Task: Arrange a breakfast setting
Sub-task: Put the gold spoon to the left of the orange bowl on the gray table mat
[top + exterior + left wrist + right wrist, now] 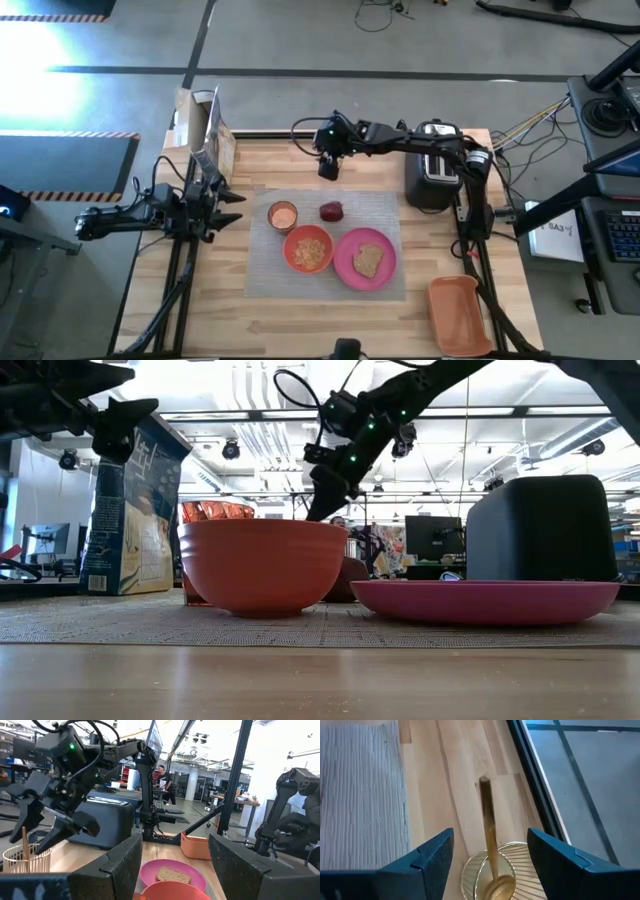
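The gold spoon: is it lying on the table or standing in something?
Standing. The spoon sits upright in a wire holder, bowl end down, handle pointing up between the open right gripper's fingers.

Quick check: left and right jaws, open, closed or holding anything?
Left gripper: open, holding nothing, at the table's left edge.
Right gripper: open, above the gold spoon in its wire holder.

Overhead, table-level, two wrist views

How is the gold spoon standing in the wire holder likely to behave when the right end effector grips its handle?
The gold spoon looks thin, stiff and polished, so it may slip between the fingers. It leans loosely in the wire holder, so it could tilt aside on contact. It probably lifts easily.
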